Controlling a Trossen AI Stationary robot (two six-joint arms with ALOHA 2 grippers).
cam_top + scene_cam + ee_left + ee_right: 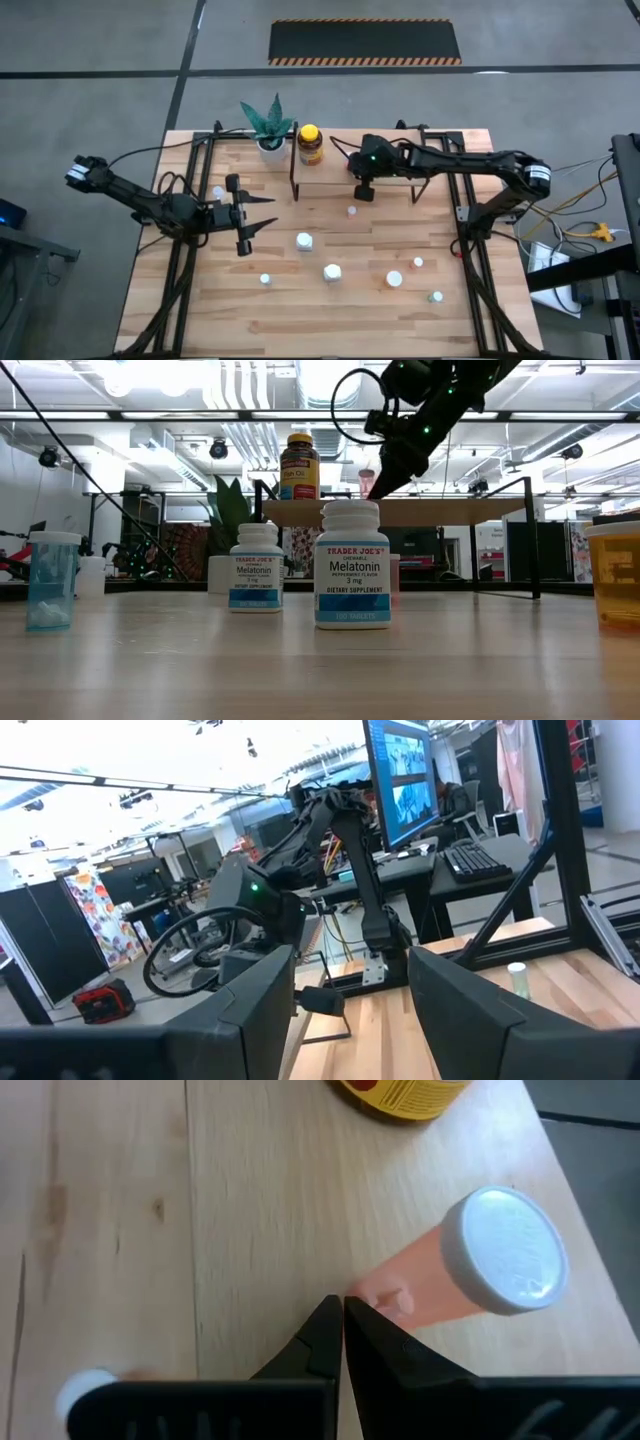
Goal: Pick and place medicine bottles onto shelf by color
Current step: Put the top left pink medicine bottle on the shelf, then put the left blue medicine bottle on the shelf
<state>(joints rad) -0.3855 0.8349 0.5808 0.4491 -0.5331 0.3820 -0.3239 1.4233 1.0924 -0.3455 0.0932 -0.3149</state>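
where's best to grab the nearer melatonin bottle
Probably across the round body just under the cap, fingers coming straight down from above: the melatonin bottle stands upright, and the second bottle sits apart behind it.

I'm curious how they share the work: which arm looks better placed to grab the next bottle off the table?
Probably the left. Its gripper is open over the table, near a white bottle. The right gripper is shut, over at the shelf.

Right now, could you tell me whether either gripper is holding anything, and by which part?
Nothing is held: the right gripper is shut and empty above the shelf; the left gripper is open.
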